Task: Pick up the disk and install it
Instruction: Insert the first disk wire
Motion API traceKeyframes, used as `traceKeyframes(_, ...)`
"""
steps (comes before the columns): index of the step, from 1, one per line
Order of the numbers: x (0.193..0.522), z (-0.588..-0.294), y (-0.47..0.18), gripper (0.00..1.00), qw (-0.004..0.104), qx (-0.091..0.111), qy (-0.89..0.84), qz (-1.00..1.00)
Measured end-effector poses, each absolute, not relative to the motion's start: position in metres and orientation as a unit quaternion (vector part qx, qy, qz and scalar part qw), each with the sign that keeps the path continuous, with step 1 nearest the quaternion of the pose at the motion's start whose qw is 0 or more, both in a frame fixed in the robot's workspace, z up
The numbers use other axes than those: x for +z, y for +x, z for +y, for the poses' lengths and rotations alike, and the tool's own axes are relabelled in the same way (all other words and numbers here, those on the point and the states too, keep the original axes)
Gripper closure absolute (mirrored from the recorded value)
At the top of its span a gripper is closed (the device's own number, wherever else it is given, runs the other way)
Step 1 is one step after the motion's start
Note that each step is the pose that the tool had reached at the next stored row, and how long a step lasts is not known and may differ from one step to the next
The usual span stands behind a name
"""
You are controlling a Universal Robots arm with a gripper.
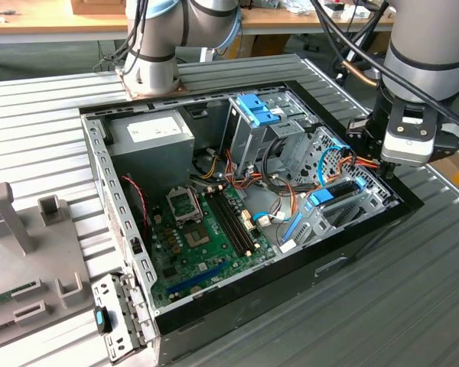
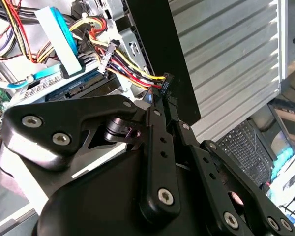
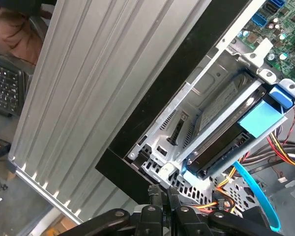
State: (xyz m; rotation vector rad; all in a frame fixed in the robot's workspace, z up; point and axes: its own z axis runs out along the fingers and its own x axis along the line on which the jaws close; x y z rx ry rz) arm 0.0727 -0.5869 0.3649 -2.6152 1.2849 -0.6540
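Note:
The disk [image 3: 220, 150] is a dark flat drive with blue side rails and a blue end tab [image 3: 284, 94]. It lies in the metal drive cage [image 3: 206, 93] at the case's edge on the exterior view's right, where it shows as the disk [image 1: 338, 196]. My gripper [image 3: 166, 195] hovers just past the disk's cabled end, over the black case rim, with its fingers closed on a cable's connector. In the second wrist view my gripper [image 2: 160, 98] holds in its tips a black power connector [image 2: 166, 81] on red, yellow and black wires. In the exterior view the gripper [image 1: 382, 162] hangs at the case's corner.
The open computer case [image 1: 352, 248] lies on a ribbed metal table [image 1: 398, 306]. Inside are a motherboard [image 1: 203, 237], a power supply [image 1: 153, 141] and a second cage with a light-blue latch plate [image 1: 256, 111]. Loose wires and a thin blue data cable [image 3: 258, 199] crowd the disk's end.

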Motion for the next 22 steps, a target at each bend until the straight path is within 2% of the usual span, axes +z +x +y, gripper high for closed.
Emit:
traceKeyframes(7, 0.365, -0.5858, 0.0717, 0.84, 0.078, -0.218, -0.873, 0.429)
traceKeyframes(9, 0.3649, -0.5853, 0.0712, 0.84, 0.075, -0.213, -0.874, 0.431)
traceKeyframes(12, 0.3648, -0.5851, 0.0705, 0.84, 0.054, -0.172, -0.88, 0.44)
traceKeyframes(17, 0.3649, -0.5851, 0.0705, 0.84, 0.028, -0.126, -0.881, 0.455)
traceKeyframes(22, 0.3649, -0.585, 0.0703, 0.84, 0.025, -0.122, -0.875, 0.468)
